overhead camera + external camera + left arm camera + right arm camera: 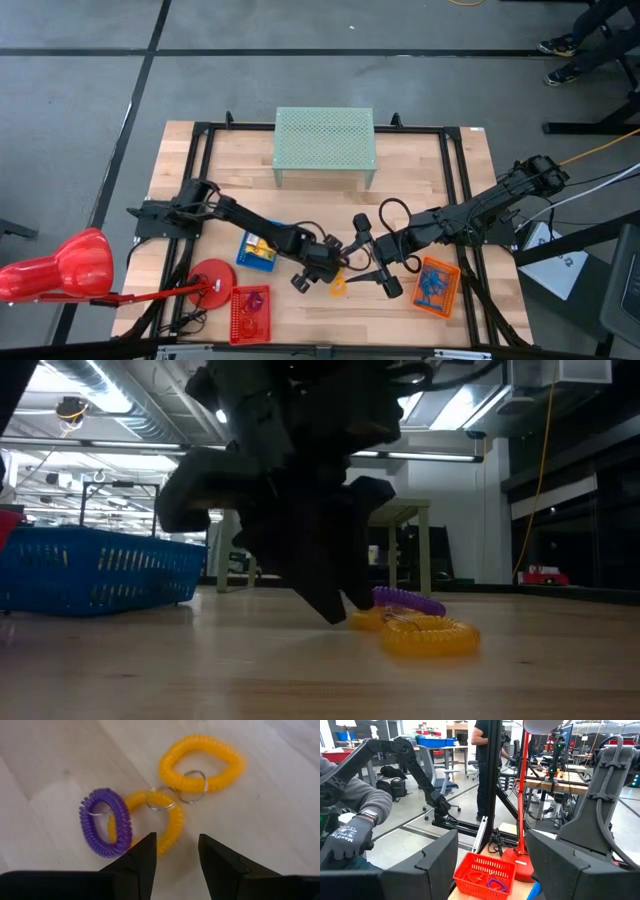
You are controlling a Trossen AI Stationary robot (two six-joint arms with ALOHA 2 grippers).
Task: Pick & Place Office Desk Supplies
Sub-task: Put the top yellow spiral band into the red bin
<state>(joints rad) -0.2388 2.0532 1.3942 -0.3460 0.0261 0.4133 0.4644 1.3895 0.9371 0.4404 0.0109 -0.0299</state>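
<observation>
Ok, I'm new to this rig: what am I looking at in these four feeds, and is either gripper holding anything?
These are two dark robot arms at a wooden table. One picture looks straight down, one looks level across the tabletop, and one sits on each wrist. The left gripper is open, low over three coiled loops: a purple loop and two yellow loops joined by metal rings. It holds nothing yet. The right gripper is open and empty beside them, angled up toward the room, where a person's gloved hand shows. Also on the table: a blue tray, a red tray, an orange tray, a red lamp and a pale green mesh shelf.
</observation>
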